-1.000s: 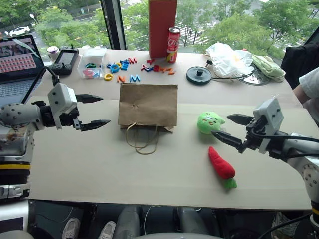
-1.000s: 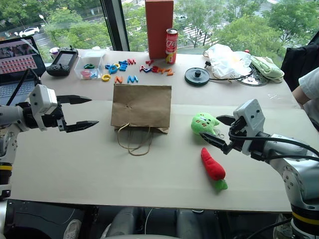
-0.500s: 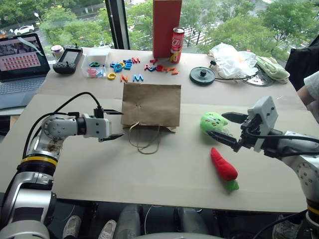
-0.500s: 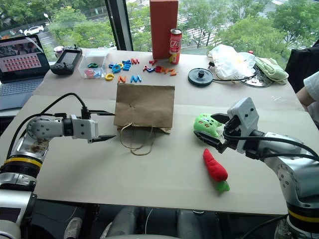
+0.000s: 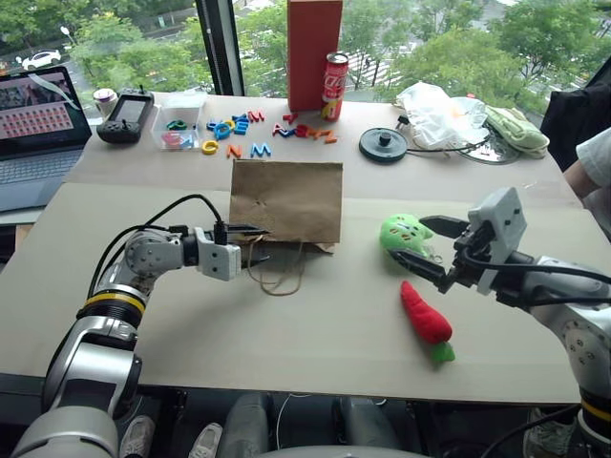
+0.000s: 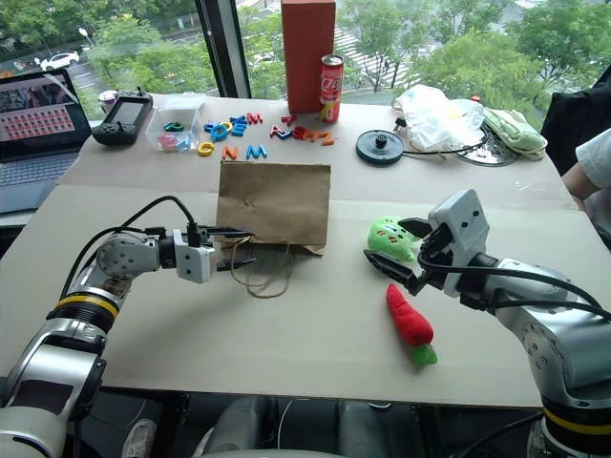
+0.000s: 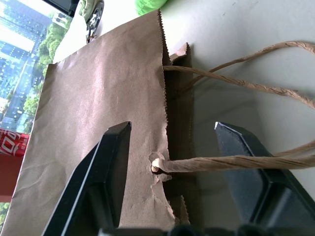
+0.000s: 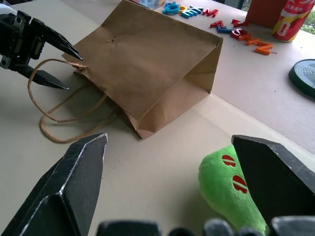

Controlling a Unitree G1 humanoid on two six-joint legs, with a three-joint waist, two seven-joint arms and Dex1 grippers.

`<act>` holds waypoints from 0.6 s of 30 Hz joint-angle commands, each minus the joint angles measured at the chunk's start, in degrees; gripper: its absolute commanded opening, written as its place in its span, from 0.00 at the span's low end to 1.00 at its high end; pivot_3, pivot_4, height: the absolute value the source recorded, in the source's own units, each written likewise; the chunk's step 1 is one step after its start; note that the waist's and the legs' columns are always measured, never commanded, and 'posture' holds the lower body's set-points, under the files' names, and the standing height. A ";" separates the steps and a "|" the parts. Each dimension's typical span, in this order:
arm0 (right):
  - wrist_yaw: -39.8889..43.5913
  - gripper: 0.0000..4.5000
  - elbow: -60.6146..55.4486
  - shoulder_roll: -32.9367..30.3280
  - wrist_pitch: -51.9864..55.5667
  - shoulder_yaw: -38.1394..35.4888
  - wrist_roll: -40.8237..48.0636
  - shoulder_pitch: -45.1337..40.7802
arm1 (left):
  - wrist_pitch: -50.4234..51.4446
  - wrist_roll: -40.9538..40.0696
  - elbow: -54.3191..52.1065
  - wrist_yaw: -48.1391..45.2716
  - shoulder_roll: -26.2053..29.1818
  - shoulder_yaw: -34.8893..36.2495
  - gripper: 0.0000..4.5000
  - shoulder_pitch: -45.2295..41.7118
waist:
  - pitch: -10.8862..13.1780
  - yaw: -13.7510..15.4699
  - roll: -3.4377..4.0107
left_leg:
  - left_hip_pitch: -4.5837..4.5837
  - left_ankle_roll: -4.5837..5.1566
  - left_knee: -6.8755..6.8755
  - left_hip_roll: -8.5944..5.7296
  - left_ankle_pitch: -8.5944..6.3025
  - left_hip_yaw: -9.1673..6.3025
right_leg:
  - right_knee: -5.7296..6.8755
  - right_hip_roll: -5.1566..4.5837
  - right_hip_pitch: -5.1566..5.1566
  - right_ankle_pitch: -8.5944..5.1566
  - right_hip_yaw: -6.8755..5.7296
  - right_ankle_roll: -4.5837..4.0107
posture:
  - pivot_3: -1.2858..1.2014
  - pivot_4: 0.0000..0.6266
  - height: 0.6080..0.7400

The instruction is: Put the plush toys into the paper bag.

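1. Head views: paper bag [image 5: 286,200] lies flat mid-table; left gripper [image 5: 254,244] at its mouth corner, fingers apart. Green toy [image 5: 403,235] and red chili toy [image 5: 425,320] lie beside the right gripper [image 5: 427,249].
2. Left wrist: fingers [image 7: 106,172] straddle the bag's top edge, one over the paper.
3. Right wrist: fingers [image 8: 74,182] spread wide, green toy between the tips, unpinched.

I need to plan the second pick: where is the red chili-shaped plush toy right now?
The red chili-shaped plush toy lies on the table's right side, just nearer than the round green plush toy, below the right claw.
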 commanded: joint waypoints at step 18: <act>-0.63 1.00 -2.88 0.74 -0.01 2.94 1.05 -0.56 | 30.27 -20.85 -11.31 -7.29 -3.31 6.77 0.01 -5.34 | 0.00 -0.03 0.00 | -0.03 0.00 0.05 0.00 0.00 -0.08 | 0.01 0.01 0.01 0.00 -0.02 0.01 | 0.52 0.24 1.00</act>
